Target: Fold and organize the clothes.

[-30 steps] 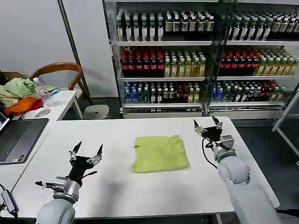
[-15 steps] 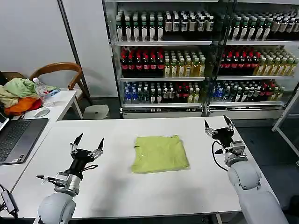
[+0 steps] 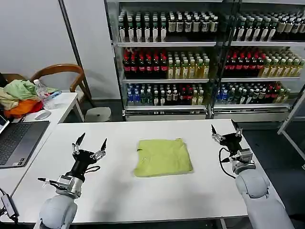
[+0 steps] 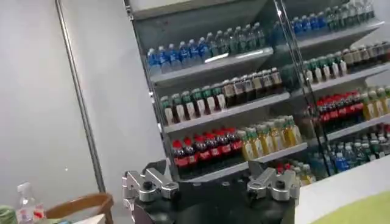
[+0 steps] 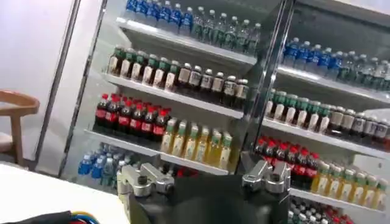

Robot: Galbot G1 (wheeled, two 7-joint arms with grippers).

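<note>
**Folded shirt lay at table centre, both grippers raised and spread**

The wide white rectangular table [image 3: 157,200] carried everything; behind it stood tall glass-fronted shelves of bottled drinks [image 3: 190,57]; the lime yellow-green cotton shirt [image 3: 163,156] lay folded into a rough square at the table's middle, flat, touched by nothing; the left gripper [image 3: 89,146] stood above the table's left part, well apart from the shirt, its dark fingers pointing upward and spread wide; the right gripper [image 3: 225,130] hung over the table's right part, fingers likewise spread, holding nothing.
</note>
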